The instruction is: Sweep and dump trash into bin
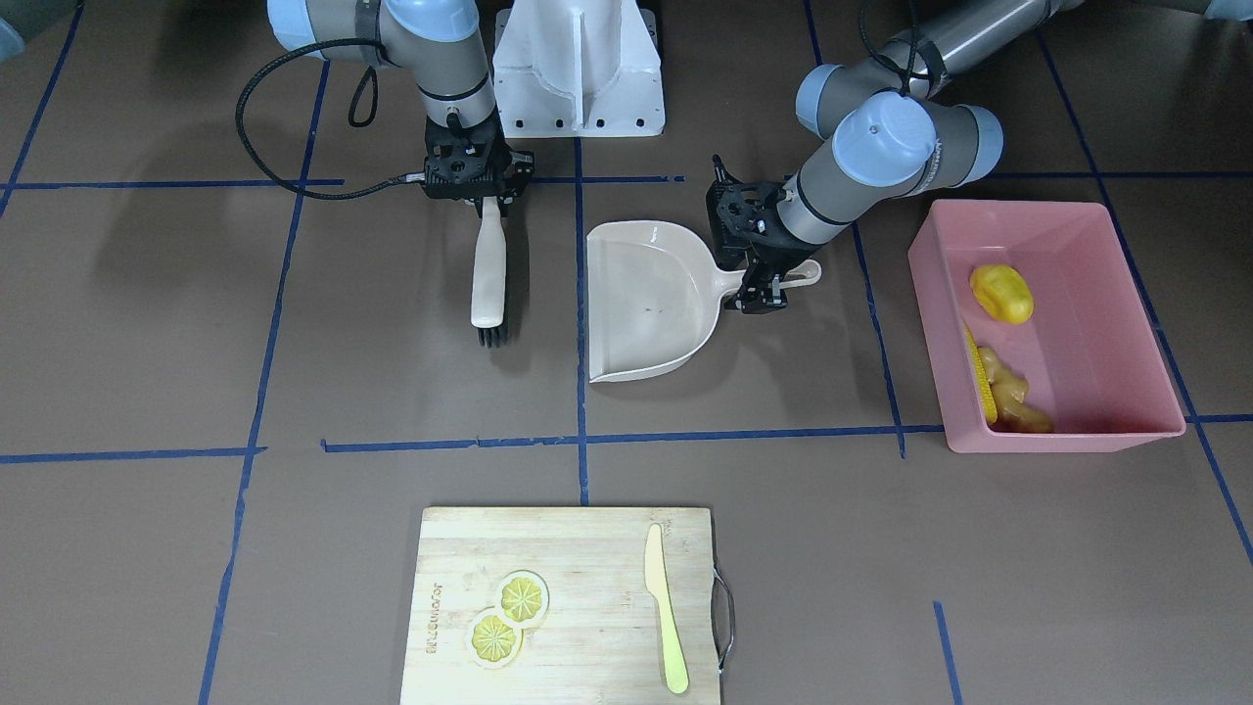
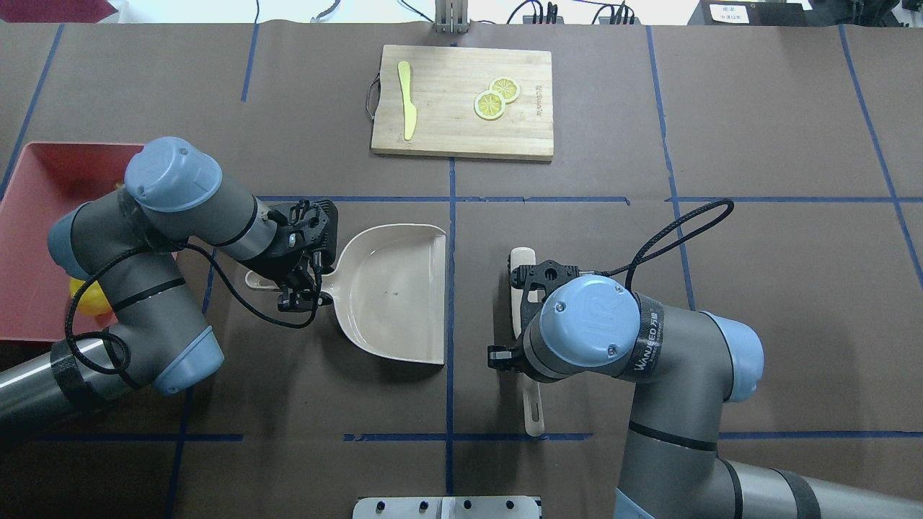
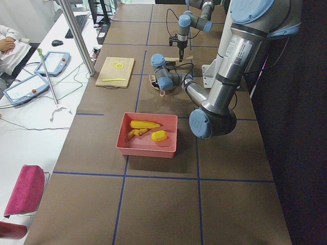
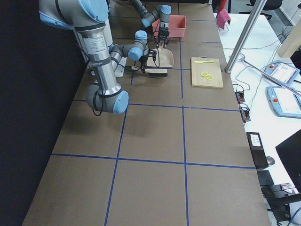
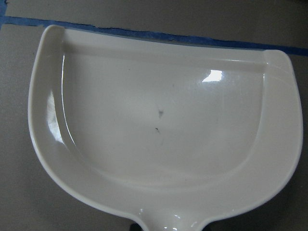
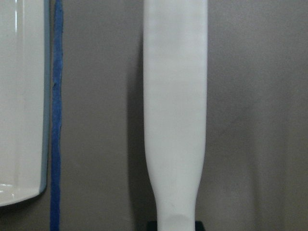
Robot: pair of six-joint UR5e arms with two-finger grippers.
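The pink bin [image 1: 1077, 323] stands at the table's end on my left side. The trash lies inside it: a rounded yellow lump [image 1: 1000, 292], a corn cob [image 1: 979, 380] and a tan ginger root [image 1: 1018, 399]. Beside the bin, the beige dustpan [image 1: 646, 299] rests flat and empty on the table. My left gripper [image 1: 764, 297] is opening at its handle. The left wrist view shows only the bare pan [image 5: 163, 120]. My right gripper [image 1: 494, 204] is shut on the white brush [image 1: 488, 279], bristles pointing away from the robot, a short way from the pan's open edge.
A wooden cutting board [image 1: 587, 568] with two lemon slices [image 1: 509, 612] and a yellow-green knife [image 1: 666, 607] lies at the far side of the table. The white robot base [image 1: 578, 69] stands between the arms. Blue tape lines cross the brown table.
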